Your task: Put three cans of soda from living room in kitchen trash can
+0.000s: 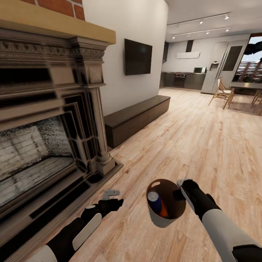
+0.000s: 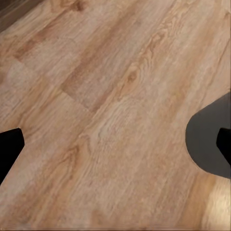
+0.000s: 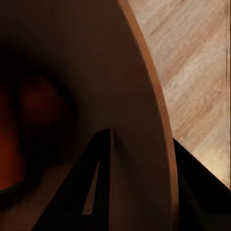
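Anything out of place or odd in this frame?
Yes: the trash can is off the floor in the living room, by the fireplace, held at its rim by the right gripper and tilted. A blue can and something orange lie inside. The left gripper is open with nothing in it.

cans (image 1: 157, 202) in bin (image 1: 165, 219), fireplace (image 1: 47, 127) left, kitchen (image 1: 189, 72) ahead
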Controlling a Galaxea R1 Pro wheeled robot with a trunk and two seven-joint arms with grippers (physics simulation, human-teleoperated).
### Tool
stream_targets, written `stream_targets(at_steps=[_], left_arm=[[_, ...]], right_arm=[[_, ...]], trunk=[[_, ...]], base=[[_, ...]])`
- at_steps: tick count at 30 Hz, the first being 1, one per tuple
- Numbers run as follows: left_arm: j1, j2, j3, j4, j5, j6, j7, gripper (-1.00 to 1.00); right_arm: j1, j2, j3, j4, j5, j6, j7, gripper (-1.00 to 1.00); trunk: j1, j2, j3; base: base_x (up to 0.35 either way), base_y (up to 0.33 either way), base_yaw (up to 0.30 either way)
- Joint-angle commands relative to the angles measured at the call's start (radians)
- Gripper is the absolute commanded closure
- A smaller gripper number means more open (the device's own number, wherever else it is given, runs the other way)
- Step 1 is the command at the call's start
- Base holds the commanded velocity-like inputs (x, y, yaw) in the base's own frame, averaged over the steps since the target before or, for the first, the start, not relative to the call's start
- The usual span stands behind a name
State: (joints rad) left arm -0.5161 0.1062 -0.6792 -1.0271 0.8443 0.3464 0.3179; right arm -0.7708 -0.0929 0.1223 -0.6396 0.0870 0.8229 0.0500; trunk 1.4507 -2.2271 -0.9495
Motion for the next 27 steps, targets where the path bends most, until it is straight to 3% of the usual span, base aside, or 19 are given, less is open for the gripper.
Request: stream_targets(at_steps=[1, 8, 11, 19, 22, 27], left_arm=[[-0.001, -0.002, 0.000, 0.021, 0.000, 0.000, 0.007, -1.00], [-0.003, -0.006, 0.002, 0.130, 0.002, 0.001, 0.016, -1.00], [-0.005, -0.006, 0.003, 0.170, 0.003, 0.002, 0.015, -1.00], [-0.005, -0.006, 0.005, 0.191, 0.007, 0.008, 0.026, -1.00], [-0.008, -0.007, 0.040, 0.184, 0.010, 0.033, 0.111, -1.00], [-0.035, -0.008, 0.091, 0.144, 0.012, 0.099, 0.203, -1.00]], right_arm=[[-0.001, -0.002, -0.001, 0.008, -0.018, 0.000, 0.012, 1.00], [-0.002, -0.007, -0.003, 0.034, -0.018, -0.003, 0.018, 1.00], [-0.002, -0.009, -0.034, 0.062, -0.016, -0.010, 0.013, 1.00], [-0.025, -0.020, -0.064, 0.146, -0.012, -0.085, 0.000, 1.00], [-0.045, -0.021, -0.066, 0.196, -0.011, -0.122, -0.020, 1.00], [-0.054, -0.022, -0.067, 0.217, -0.011, -0.137, -0.032, 1.00]], trunk=[[0.000, 0.000, 0.000], [0.000, 0.000, 0.000], [0.000, 0.000, 0.000], [0.000, 0.000, 0.000], [0.000, 0.000, 0.000], [0.000, 0.000, 0.000]], base=[[0.000, 0.000, 0.000], [0.000, 0.000, 0.000], [0.000, 0.000, 0.000], [0.000, 0.000, 0.000], [0.000, 0.000, 0.000], [0.000, 0.000, 0.000]])
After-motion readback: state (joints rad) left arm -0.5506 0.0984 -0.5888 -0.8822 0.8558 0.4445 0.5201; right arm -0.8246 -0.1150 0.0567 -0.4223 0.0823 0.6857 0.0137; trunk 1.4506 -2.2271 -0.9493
